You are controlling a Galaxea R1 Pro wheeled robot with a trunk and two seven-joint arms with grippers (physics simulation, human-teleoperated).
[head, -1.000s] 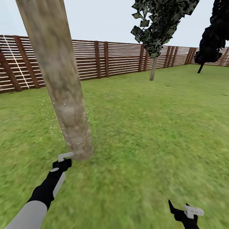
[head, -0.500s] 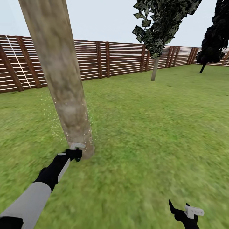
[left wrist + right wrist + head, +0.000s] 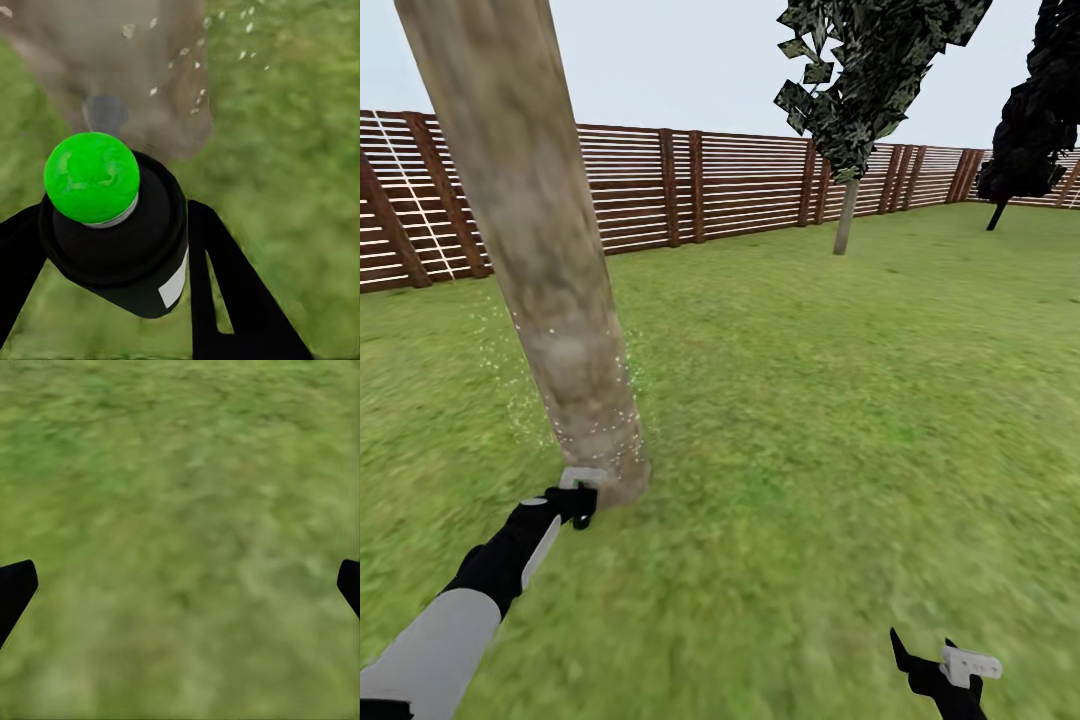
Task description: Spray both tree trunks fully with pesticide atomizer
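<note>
In the left wrist view the pesticide atomizer (image 3: 120,240) is a dark bottle with a bright green round top and a white label. My left gripper (image 3: 116,217) is shut on it, one black finger on each side. In the head view that left gripper (image 3: 577,492) is low by the base of the near tree trunk (image 3: 555,300), almost touching it. Pale spray specks dot the lower trunk and the air around it. The other tree (image 3: 845,215) stands far back by the fence. My right gripper (image 3: 948,665) is open, low over the grass floor (image 3: 810,450).
A brown slatted fence (image 3: 730,185) closes the lawn at the back. A dark bushy plant (image 3: 1030,120) stands at the far right. Open lawn stretches between the near trunk and the far tree.
My left gripper with the atomizer rose toward the trunk base, then dropped back slightly left and down. The head view shifted a little. The right arm stayed still.
</note>
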